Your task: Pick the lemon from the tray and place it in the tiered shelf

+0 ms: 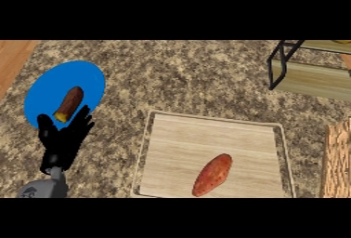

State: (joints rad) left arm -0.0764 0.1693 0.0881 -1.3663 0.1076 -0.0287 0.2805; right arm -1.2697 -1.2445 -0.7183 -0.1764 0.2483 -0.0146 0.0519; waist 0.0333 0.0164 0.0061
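One big speckled stone-look table (198, 79) fills nearly everything, brown and grey granite pattern, with a strip of orange wood showing past its far-left corner.

Next biggest is the tray (171, 139), pale wood grain, rectangular with a raised rim and rounded corners, sitting near the table's front edge, a bit right of centre. Its front end gets cut off at the bottom, so I can't see the whole rim. Lying on it toward the front is one reddish-orange oblong thing (212, 175), tapered at both ends, slanted. Honestly it looks more like a sweet potato than a lemon; no yellow fruit shows on the tray.

The tiered shelf (312, 74) is at the far-right corner: thin black metal frame, light wooden boards, only partly in view. There's a tiny yellow sliver (341, 41) on its upper board right at the cutoff, too little showing to say what it is.

A flat round blue plate (48, 100) sits toward the left edge, holding a small dark brown elongated item (69, 103) with a yellowish tip.

The left hand (63, 142) is black, upright just in front of the plate, fingers straight and slightly spread, holding nothing. A rough wooden block (337, 158) pokes in at the right edge, mostly cut off.
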